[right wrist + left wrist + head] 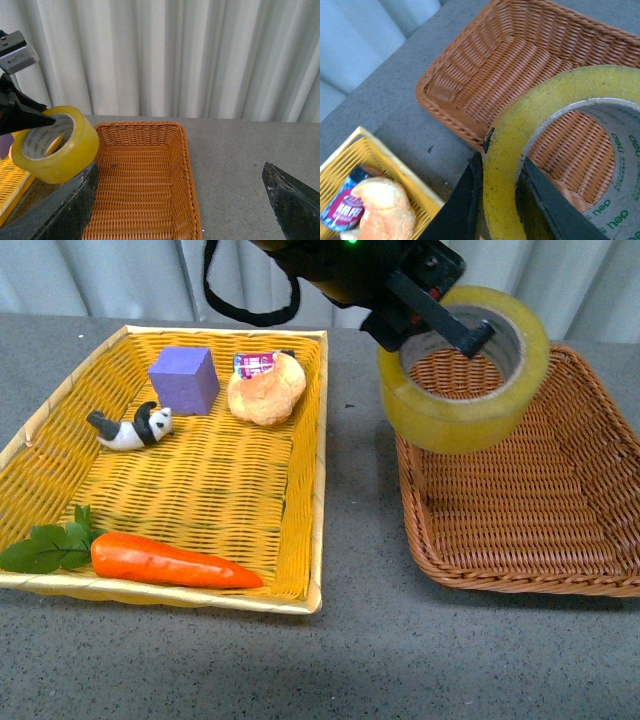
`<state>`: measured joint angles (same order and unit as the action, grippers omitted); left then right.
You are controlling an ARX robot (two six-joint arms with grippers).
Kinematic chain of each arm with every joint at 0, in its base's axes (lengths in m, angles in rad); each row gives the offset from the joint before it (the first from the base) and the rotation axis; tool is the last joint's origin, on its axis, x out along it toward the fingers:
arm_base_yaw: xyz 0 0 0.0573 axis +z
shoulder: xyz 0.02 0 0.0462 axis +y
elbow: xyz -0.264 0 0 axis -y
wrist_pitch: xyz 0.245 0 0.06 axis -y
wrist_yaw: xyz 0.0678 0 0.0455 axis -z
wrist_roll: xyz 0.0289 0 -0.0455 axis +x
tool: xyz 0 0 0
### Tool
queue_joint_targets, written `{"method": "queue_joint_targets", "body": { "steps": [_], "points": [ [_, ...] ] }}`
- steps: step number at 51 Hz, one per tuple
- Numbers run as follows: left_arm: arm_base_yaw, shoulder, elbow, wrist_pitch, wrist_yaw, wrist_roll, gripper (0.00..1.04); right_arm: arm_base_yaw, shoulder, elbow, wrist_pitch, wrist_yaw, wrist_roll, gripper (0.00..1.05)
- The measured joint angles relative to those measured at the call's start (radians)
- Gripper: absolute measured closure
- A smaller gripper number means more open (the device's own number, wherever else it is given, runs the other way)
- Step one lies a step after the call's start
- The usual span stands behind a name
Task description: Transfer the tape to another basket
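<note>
My left gripper (440, 325) is shut on the tape (462, 410), a wide yellowish roll with a white printed core. It holds the roll in the air over the far-left corner of the brown wicker basket (560, 500). In the left wrist view the fingers (455, 210) pinch the roll's wall (500, 190), one outside and one inside the core, above the basket (520, 65). The right wrist view shows the tape (55, 145) held beside the basket (140, 175). My right gripper (180, 200) is open and empty, back from the basket's near side.
A bright yellow basket (60, 420) at the left holds a purple cube (184, 379), a bread roll (266, 390), a toy panda (130, 429) and a carrot (170, 561). Grey tabletop (360, 640) surrounds both baskets. White curtains (175, 55) hang behind.
</note>
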<state>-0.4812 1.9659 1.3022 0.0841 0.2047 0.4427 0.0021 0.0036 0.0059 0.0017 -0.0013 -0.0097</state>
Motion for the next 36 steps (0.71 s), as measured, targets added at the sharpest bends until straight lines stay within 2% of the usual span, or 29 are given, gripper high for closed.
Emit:
{"method": "queue_joint_targets", "body": {
  "steps": [11,33,36],
  "points": [
    [-0.057,0.031,0.060,-0.017,0.005,0.068,0.89,0.000,0.000,0.000,0.000,0.000,0.000,0.09],
    [-0.055,0.031,0.063,-0.025,0.005,0.088,0.89,0.000,0.000,0.000,0.000,0.000,0.000,0.09],
    [-0.055,0.031,0.063,-0.025,0.005,0.088,0.89,-0.011,0.028,0.022,-0.064,-0.040,-0.044,0.09]
  ]
}}
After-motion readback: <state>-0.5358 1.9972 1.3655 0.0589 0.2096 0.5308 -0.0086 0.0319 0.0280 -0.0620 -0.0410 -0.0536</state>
